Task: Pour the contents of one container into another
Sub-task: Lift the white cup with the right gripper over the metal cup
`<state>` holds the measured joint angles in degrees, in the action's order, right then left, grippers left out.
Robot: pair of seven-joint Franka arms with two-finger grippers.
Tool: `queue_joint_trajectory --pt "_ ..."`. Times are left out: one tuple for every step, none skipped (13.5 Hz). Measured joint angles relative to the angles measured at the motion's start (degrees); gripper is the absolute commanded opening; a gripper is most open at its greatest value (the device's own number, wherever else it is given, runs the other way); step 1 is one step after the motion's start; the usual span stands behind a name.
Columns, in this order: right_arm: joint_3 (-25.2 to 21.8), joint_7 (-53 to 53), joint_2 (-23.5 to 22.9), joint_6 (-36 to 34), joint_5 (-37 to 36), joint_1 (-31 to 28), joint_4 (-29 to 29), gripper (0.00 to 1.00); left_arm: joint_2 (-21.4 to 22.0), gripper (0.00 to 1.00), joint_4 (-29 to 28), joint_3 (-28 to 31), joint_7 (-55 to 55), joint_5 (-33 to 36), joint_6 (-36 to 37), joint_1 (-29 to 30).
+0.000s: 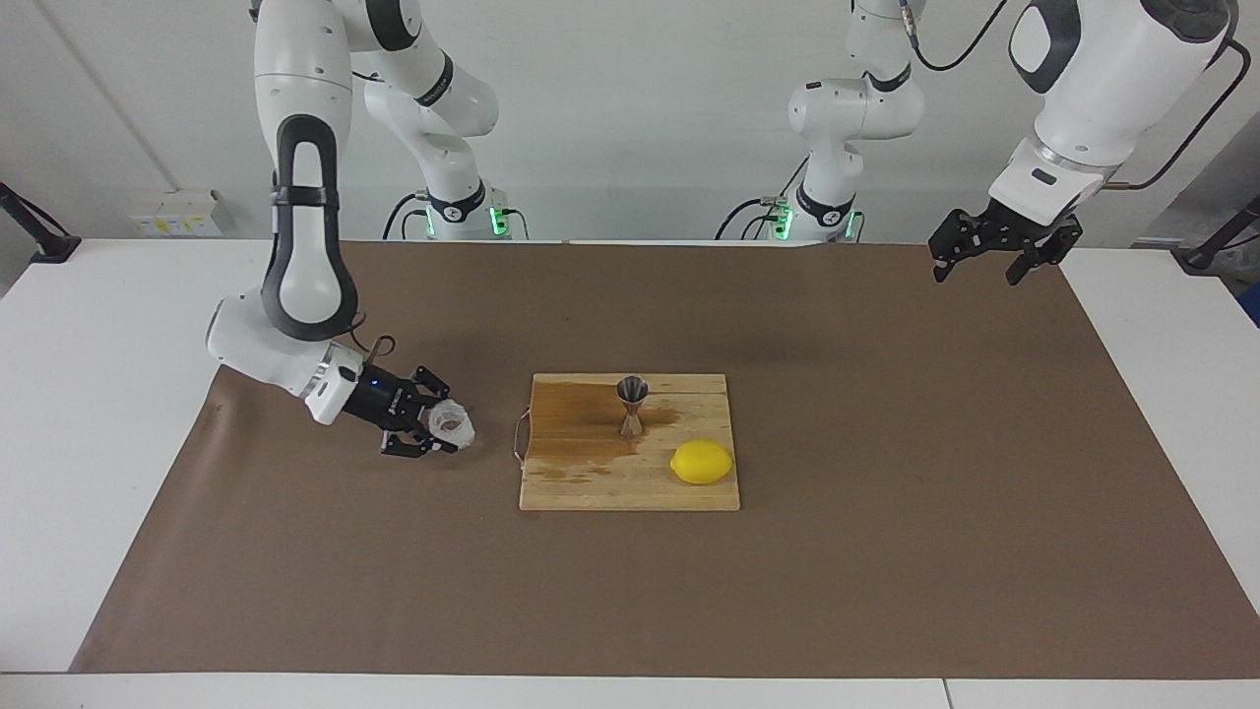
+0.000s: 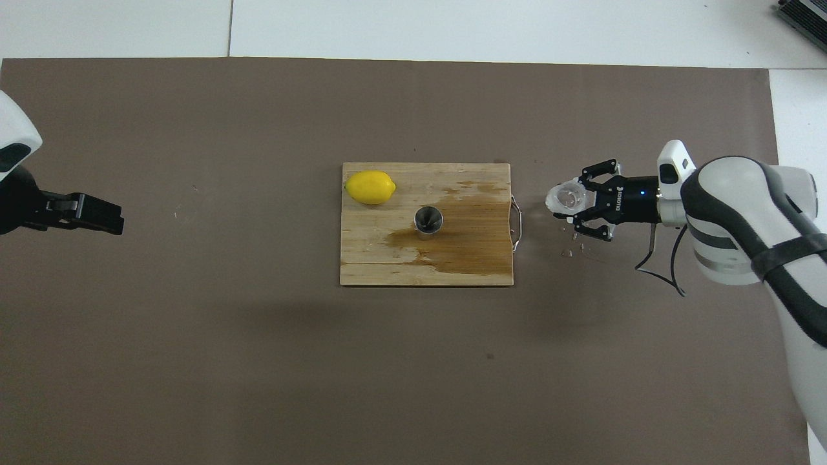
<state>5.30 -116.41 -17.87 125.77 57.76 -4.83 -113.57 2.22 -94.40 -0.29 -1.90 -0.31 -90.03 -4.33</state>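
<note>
A small clear crinkled cup [image 1: 452, 423] [image 2: 566, 197] is clamped sideways in my right gripper [image 1: 440, 425] [image 2: 572, 205], just above the brown mat beside the cutting board's handle end. The steel hourglass jigger [image 1: 632, 405] [image 2: 428, 220] stands upright on the wooden cutting board [image 1: 591, 487] [image 2: 375, 258], in a wet brown stain. My left gripper [image 1: 972, 256] [image 2: 97, 214] hangs open in the air over the mat at the left arm's end, holding nothing.
A yellow lemon [image 1: 702, 462] [image 2: 369, 187] lies on the board, farther from the robots than the jigger. A few droplets [image 2: 568, 252] mark the mat under the right gripper. Brown paper mat [image 1: 886, 551] covers the table.
</note>
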Motion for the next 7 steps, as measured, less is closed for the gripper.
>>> queue_joint_trajectory --pt "0.1 4.4 1.2 2.6 0.0 3.4 0.0 0.0 0.0 1.0 0.0 0.1 0.0 0.0 0.0 0.0" --pt "0.1 8.3 1.9 5.1 0.0 6.4 0.0 0.0 0.0 1.0 0.0 0.2 0.1 0.0 0.0 0.1" --pt "0.2 11.7 2.6 7.5 0.0 9.2 0.0 0.0 0.0 1.0 0.0 0.3 0.1 0.0 0.0 0.1" --pt "0.2 14.3 3.1 9.4 0.0 11.6 0.0 0.0 0.0 1.0 0.0 0.4 0.1 0.0 0.0 0.1" --pt "0.2 16.2 3.4 11.0 -0.2 13.6 0.0 0.0 0.0 1.0 0.0 0.4 0.1 0.0 0.0 0.1" --pt "0.2 17.2 3.6 12.4 -0.8 15.1 0.0 0.0 0.0 1.0 0.0 0.4 0.1 0.0 0.0 0.1" --pt "0.2 17.7 3.7 13.2 -1.9 16.1 0.0 0.0 0.0 1.0 0.0 0.4 0.1 0.0 0.0 0.1"
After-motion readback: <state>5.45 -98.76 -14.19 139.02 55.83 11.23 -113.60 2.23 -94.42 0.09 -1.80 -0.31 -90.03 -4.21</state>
